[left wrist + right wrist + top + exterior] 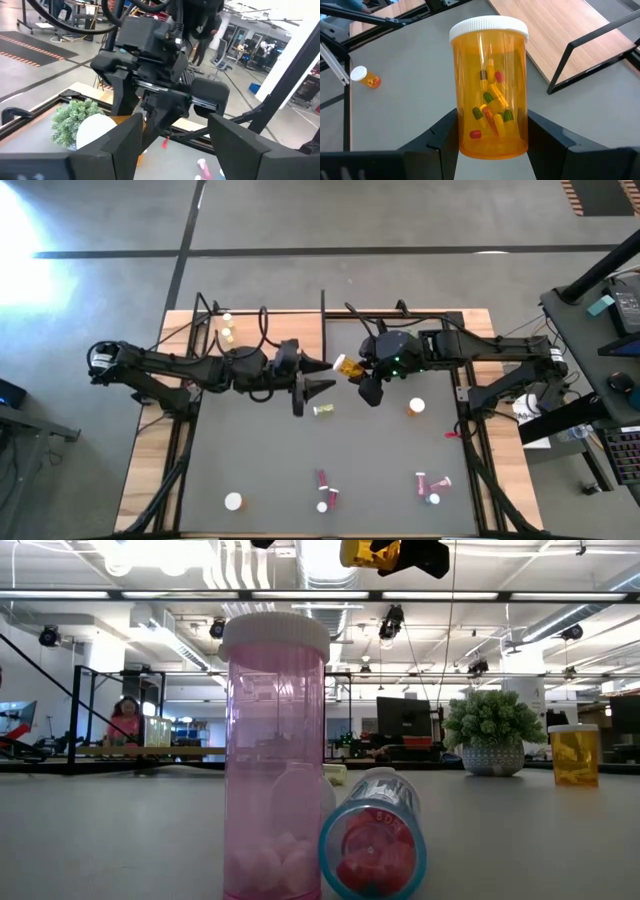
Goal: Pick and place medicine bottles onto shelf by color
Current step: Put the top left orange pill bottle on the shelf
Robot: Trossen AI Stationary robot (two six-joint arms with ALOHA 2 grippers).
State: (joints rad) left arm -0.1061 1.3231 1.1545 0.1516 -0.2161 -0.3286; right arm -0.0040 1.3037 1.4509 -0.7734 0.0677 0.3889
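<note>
An orange medicine bottle [347,366] with a white cap, holding mixed capsules, hangs high over the middle of the grey mat, with my right gripper [357,373] shut on it. My left gripper [331,376] stands open just to the left of it, level, fingers pointing at the right gripper. In the left wrist view the bottle's white cap [92,132] shows behind one left finger [125,145], not between the two. The light-wood shelf [275,323] runs along the far edge, and two small bottles [227,326] stand on its left end. My right gripper pinches the orange bottle's body near its bottom [465,131] between its two fingers, one on each side. The bottle sticks out past the fingertips, cap end [488,26] away from the wrist. It is lifted clear of the mat. My left gripper's far finger is close beside the cap [339,361]; I cannot tell whether it touches.
Loose bottles lie or stand on the mat: a yellowish one [323,410], an orange one [415,408], a white-capped one [232,501], pink ones [322,478] [432,480]. A small green plant [492,730] stands at the back. The shelf's black post [323,310] rises between the arms.
</note>
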